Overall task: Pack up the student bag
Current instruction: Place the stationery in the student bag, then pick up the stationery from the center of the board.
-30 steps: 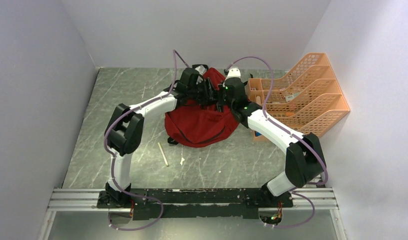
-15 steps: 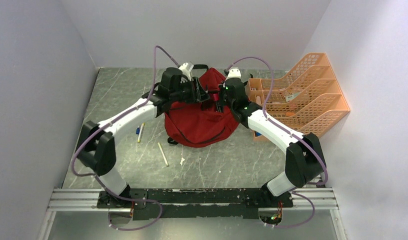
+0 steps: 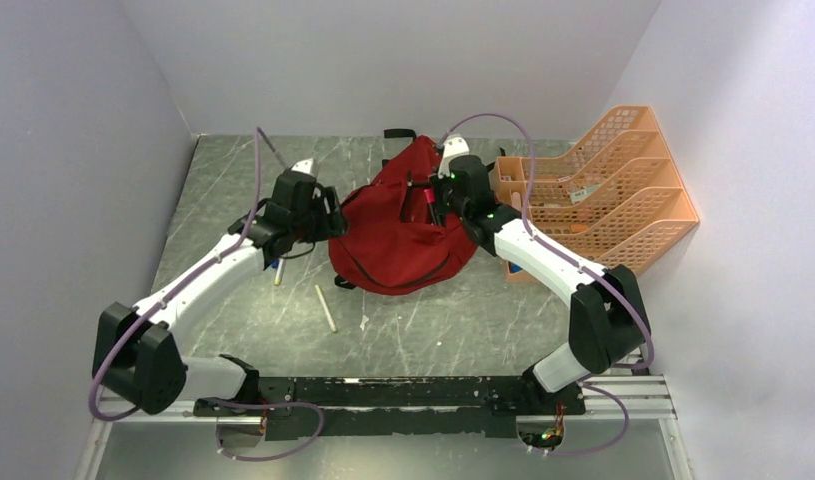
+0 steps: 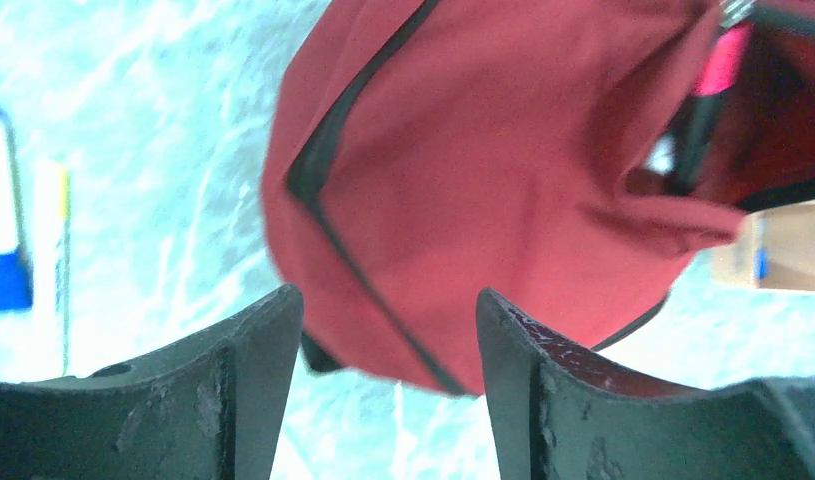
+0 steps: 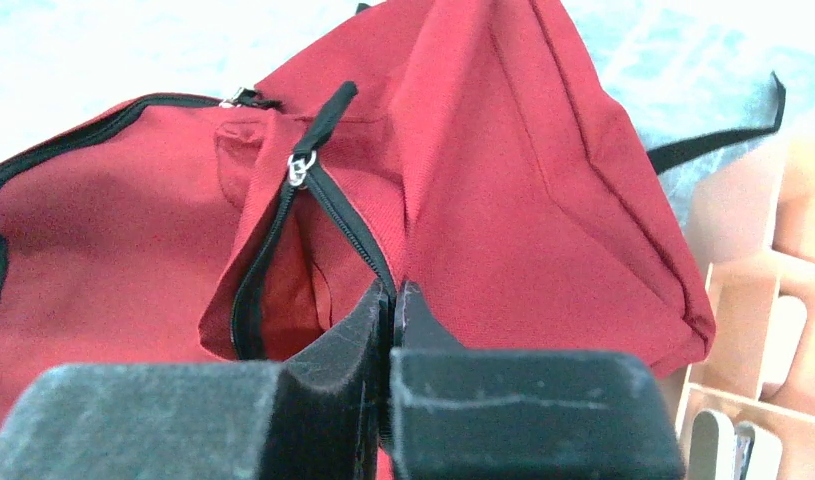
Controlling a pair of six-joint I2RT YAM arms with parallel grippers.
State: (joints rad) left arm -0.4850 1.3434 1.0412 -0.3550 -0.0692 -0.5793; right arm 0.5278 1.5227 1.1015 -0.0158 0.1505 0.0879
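Note:
The student bag [image 3: 398, 240], dark red with black zippers, lies in the middle of the table, its top held up. My right gripper [image 3: 435, 203] is shut on the zipper edge of the bag's open pocket [image 5: 283, 290], jaws pressed together [image 5: 393, 292] just below the zipper pull [image 5: 301, 166]. A pink object [image 4: 721, 62] shows inside the opening. My left gripper [image 3: 333, 215] hangs open just left of the bag, nothing between its fingers [image 4: 253, 380]. Beyond them lies the bag [image 4: 483, 180].
An orange mesh file organizer [image 3: 623, 190] stands against the right wall, close to the bag's right side. A blue-capped marker [image 4: 8, 235] and a pale pencil [image 4: 55, 250] lie left of the bag. Another pale stick [image 3: 326, 307] and a white scrap [image 3: 364, 322] lie nearer the front.
My left arm has drawn back leftward from the bag's opening to beside the bag, its jaws wider apart. The right gripper has kept its hold on the zipper edge.

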